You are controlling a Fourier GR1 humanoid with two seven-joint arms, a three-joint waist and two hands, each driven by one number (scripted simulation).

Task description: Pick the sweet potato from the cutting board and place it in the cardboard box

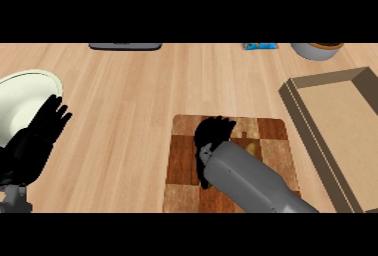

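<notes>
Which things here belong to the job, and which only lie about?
For the job: cutting board, cardboard box, right hand; sweet potato mostly hidden.
Lying about: plate, grey bowl, blue packet, dark tray, left hand resting.

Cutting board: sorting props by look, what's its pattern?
Checkered light and dark brown wood, cutting board, head view.

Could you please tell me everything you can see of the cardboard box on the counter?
The cardboard box is a shallow, open-topped rectangular tray of plain brown card with low walls and a flat, bare floor. It lies flat on the wooden counter at the view's right, turned slightly askew, its right side cut off by the frame. It sits just right of the cutting board, apart from it. Neither hand touches it.
</notes>
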